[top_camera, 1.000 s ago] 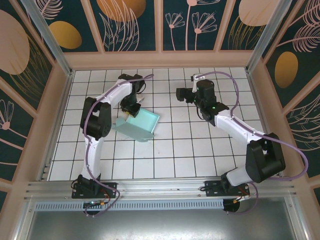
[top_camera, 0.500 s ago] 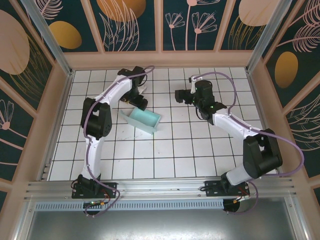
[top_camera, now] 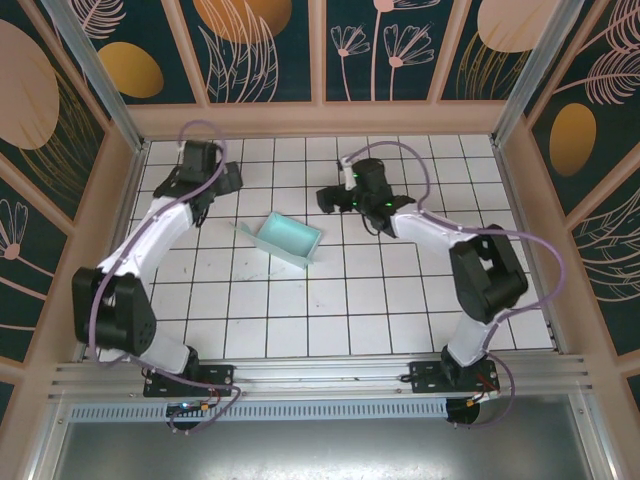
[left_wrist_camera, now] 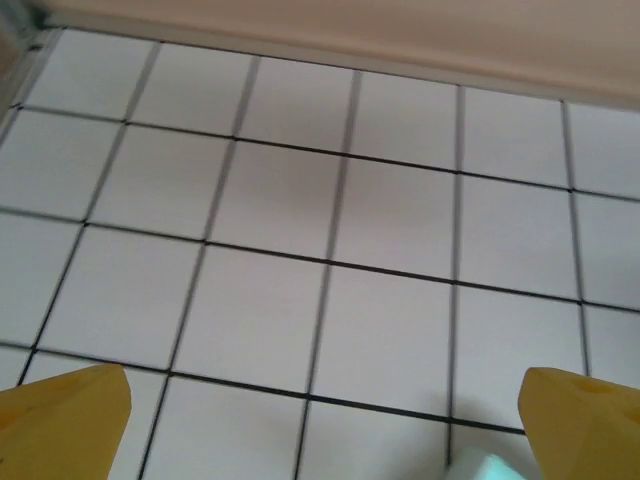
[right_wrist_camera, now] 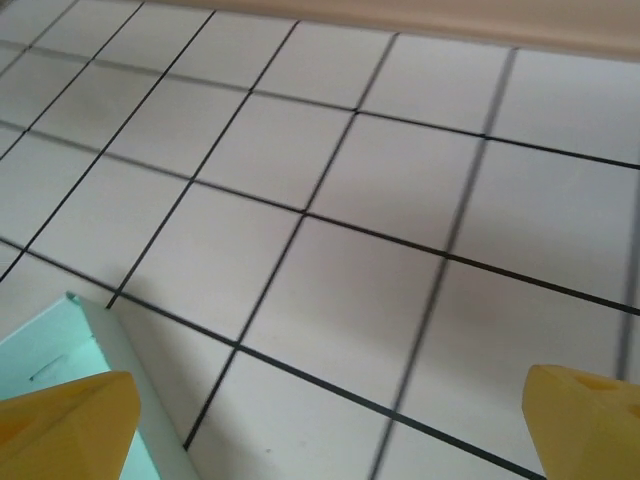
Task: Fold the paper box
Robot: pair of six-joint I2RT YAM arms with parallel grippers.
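Observation:
The paper box, a pale mint-green shallow open box, lies on the white tiles near the middle, touched by neither gripper. My left gripper hovers to its upper left, open and empty. From the left wrist view, a corner of the box peeks in at the bottom beside the yellow fingertips. My right gripper hangs just beyond the box's far right corner, open with nothing in it. In the right wrist view the box's edge sits at lower left, above the left yellow fingertip.
A pale wooden rim bounds the tiled floor at the back, with metal posts at the corners. Both arms arch over the rear half of the tiles; the near half towards the bases has open floor.
My left gripper opened, let go of the tilted box and swung away to the back left. The box settled on the tiles. My right gripper moved left towards the box.

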